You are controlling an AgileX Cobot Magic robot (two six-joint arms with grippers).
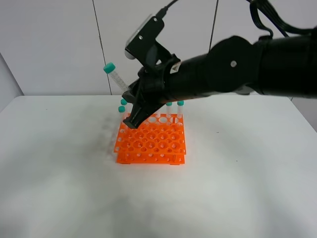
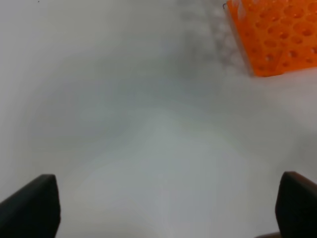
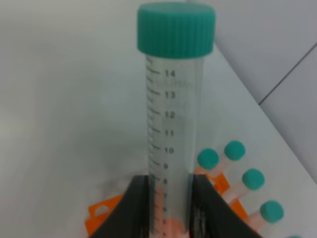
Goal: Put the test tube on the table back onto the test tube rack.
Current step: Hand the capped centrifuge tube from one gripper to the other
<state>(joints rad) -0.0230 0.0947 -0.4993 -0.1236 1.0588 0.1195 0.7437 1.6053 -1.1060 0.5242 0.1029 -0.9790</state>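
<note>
Test tube (image 1: 117, 79) is up off the table (image 1: 59, 178), clamped low on its body in the right gripper (image 3: 171, 191). Its long axis leans, cap to eleven o'clock and hidden tip to five, above the far-left corner of the test tube rack (image 1: 153, 144). The left gripper (image 2: 163, 210), spread and empty, hangs well apart.

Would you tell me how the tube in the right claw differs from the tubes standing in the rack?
The held tube is gripped by the right claw above the rack; the racked tubes sit in its holes. The held tube leans, cap toward the left in the high view; the racked tubes stand upright. All are clear with teal caps.
</note>
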